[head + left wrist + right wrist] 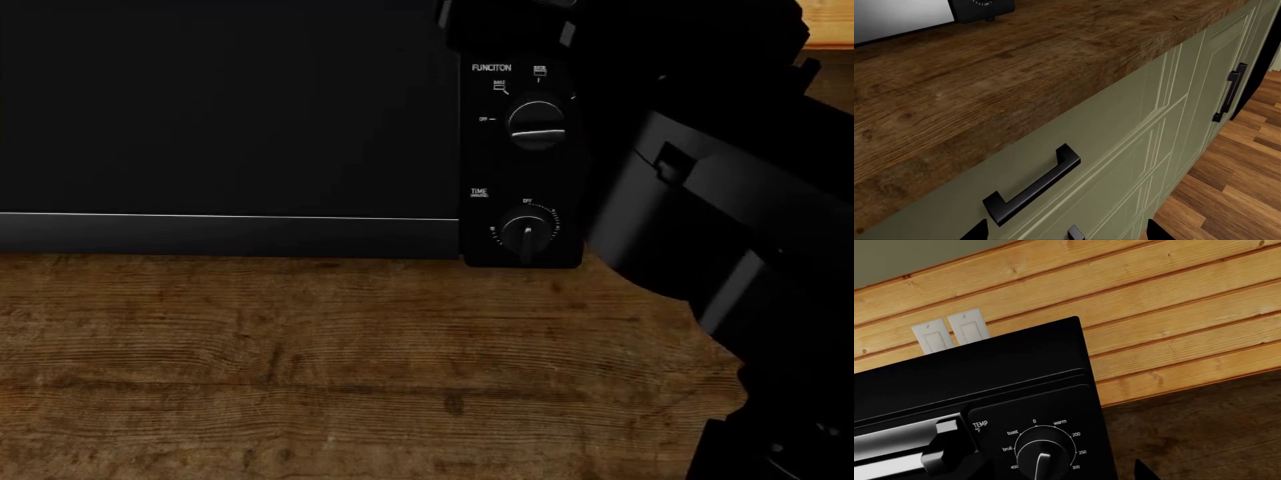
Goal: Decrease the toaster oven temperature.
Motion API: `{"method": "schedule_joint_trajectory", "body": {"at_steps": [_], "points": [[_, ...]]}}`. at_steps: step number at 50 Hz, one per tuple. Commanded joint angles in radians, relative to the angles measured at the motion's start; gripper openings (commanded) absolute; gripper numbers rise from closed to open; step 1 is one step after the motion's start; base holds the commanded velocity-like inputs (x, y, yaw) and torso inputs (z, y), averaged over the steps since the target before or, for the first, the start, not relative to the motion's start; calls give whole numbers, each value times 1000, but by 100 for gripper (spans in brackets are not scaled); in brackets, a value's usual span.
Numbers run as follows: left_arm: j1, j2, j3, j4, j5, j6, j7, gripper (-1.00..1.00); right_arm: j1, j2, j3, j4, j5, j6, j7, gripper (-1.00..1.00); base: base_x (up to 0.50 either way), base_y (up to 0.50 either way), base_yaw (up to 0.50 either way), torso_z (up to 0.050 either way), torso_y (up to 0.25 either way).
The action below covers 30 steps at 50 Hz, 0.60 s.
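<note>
Grainy brown wood counter (334,380) carries the boxy black toaster oven (227,120) at its back edge. Right-wrist view: round temperature knob (1043,456), ringed by white numbers. Left-wrist view: green drawer's angular black handle (1033,186). Neither gripper's state shows.

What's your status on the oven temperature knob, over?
Neither gripper's jaws readable. Temperature knob in right wrist view, untouched. Right arm blocks head view of toaster oven panel's top. Nothing between wrist and knob.
</note>
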Motion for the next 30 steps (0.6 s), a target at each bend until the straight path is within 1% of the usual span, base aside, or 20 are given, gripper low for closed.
{"method": "schedule_joint_trajectory", "body": {"at_steps": [1,30], "points": [[-1,15,-15,-2,30,1,4,100,-7,-19,-1,35,-39,-47,-60,100,0,0,0,0,0],[-5,12,-12,-8,24,4,0,100,-16,-29,-42,123,-69,-126,-130,100,0,0,0,0,0]]}}
